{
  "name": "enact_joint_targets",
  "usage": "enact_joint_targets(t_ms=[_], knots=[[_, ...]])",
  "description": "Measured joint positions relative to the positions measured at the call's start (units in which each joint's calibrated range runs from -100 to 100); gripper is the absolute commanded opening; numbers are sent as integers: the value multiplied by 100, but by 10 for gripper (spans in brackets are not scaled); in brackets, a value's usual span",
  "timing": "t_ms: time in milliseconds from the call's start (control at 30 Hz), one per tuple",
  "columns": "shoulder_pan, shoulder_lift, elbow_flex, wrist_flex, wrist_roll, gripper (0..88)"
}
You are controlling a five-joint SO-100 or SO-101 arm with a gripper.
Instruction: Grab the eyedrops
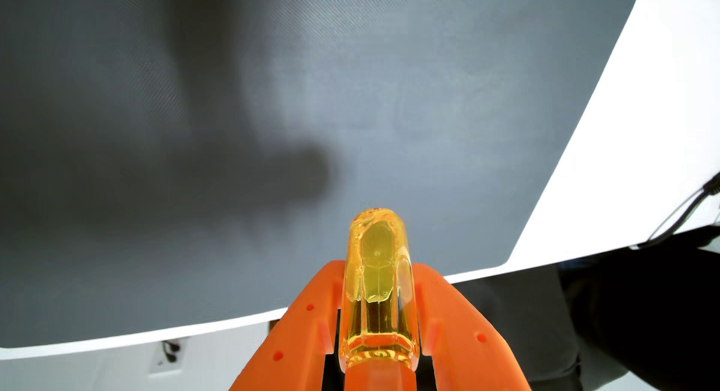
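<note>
The eyedrops (380, 235) are a small clear yellow bottle with liquid inside, seen in the wrist view at the lower middle. My orange gripper (378, 264) is shut on it, one finger (307, 321) on its left side and the other on its right. The bottle's rounded end sticks out past the fingertips. It hangs above the grey mat (389, 102) without touching it. The arm's dark shadow falls on the mat to the left.
The grey mat lies on a white table (643, 141) whose edge curves along the bottom and right. A black cable (678, 215) runs off the table at the right edge. Beyond the table edge are a dark shape (623, 317) and a pale floor (117, 367).
</note>
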Motion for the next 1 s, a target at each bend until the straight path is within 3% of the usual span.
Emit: enact_joint_targets(t_ms=[1000], knots=[[165, -348, 36, 0, 84, 8]])
